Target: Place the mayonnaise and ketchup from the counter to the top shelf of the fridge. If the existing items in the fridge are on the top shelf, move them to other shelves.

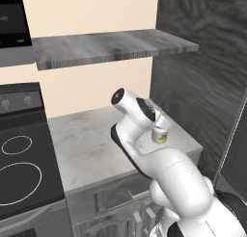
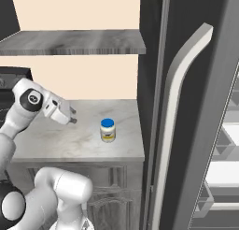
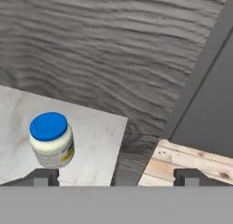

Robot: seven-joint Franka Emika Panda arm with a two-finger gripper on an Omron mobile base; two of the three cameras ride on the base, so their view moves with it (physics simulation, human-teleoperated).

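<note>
The mayonnaise jar [image 2: 108, 130], white with a blue lid and a yellow label, stands upright on the pale marbled surface [image 2: 56, 135], toward its right end and near the front edge. To the jar's right rises the dark grey fridge side [image 2: 148, 84]. The fridge door [image 2: 186, 131] stands open in the right base view, its long light handle [image 2: 179, 84] facing the camera, with white shelves [image 2: 224, 173] showing at the far right.

The gripper [image 2: 73, 117] hovers above the surface to the left of the jar, apart from it and pointing toward it. In the hand view its two dark fingertips [image 3: 43, 176] stand wide apart at the bottom, with nothing between them: the gripper is open and empty. The jar [image 3: 51, 140] sits just above the left fingertip in that view, on the surface [image 3: 95, 141], close to the corner where the surface ends. Beyond that edge a strip of wooden floor [image 3: 182, 161] shows, and the grey fridge wall [image 3: 113, 50] fills the background.

From the left base view the jar [image 1: 159, 134] is partly hidden behind the arm's wrist. A grey shelf [image 1: 111, 47] hangs on the beige wall above the surface [image 1: 87, 144], and a black stove top [image 1: 21, 159] with white ring markings lies to the left.
</note>
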